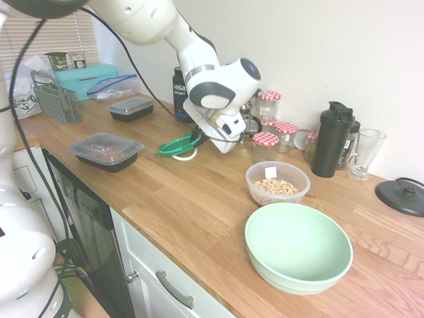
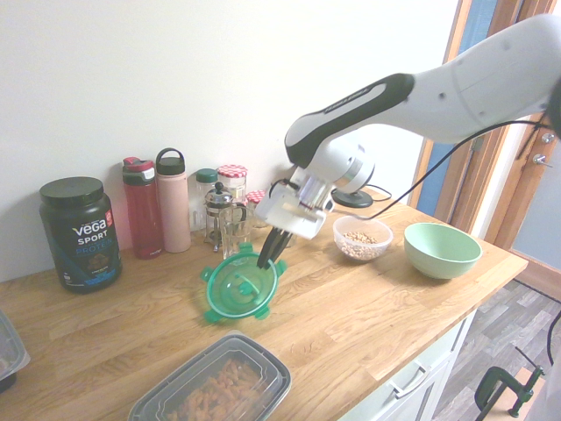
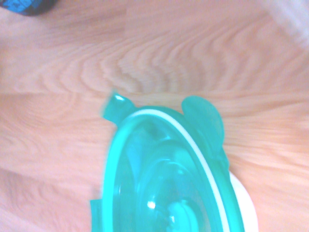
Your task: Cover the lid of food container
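The translucent green lid (image 1: 173, 145) (image 2: 237, 287) (image 3: 169, 174) hangs tilted just above the wooden counter, its clip tabs sticking out. My gripper (image 1: 197, 138) (image 2: 266, 255) is shut on the lid's rim at the edge nearer the wall. A white ring (image 1: 185, 156) shows on the underside of the lid. The food container (image 1: 277, 183) (image 2: 362, 238), a small clear tub of cereal rings with a white sticker, stands uncovered a short way along the counter, apart from the gripper.
A mint-green bowl (image 1: 298, 246) (image 2: 442, 250) sits beside the tub near the front edge. Two black trays (image 1: 106, 150) (image 1: 131, 108), checked-lid jars (image 1: 265, 140), a black shaker (image 1: 332, 139), a glass (image 1: 364, 154), a black round lid (image 1: 401, 195) and bottles (image 2: 173, 202) stand around.
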Robot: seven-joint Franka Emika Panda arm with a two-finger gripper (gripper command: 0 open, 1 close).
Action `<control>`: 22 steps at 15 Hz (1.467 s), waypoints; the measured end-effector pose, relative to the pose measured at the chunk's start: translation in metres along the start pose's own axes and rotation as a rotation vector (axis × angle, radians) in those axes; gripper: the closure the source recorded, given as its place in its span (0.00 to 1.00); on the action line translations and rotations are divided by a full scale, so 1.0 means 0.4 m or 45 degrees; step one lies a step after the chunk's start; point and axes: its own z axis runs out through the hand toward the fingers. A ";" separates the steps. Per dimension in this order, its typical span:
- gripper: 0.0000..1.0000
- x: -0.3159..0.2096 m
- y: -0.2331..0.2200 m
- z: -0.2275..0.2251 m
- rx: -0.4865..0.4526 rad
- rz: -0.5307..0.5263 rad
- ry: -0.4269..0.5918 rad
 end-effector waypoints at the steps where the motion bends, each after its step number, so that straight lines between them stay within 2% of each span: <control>1: 1.00 -0.034 -0.001 -0.065 -0.074 -0.014 0.065; 5: 1.00 -0.201 -0.008 -0.296 -0.370 -0.064 0.327; 7: 1.00 -0.269 -0.050 -0.394 -0.490 -0.104 0.467; 9: 1.00 -0.302 -0.113 -0.443 -0.604 -0.151 0.607; 14: 1.00 -0.282 -0.164 -0.396 -0.948 -0.216 0.903; 22: 1.00 -0.168 -0.089 -0.324 -1.540 -0.173 1.303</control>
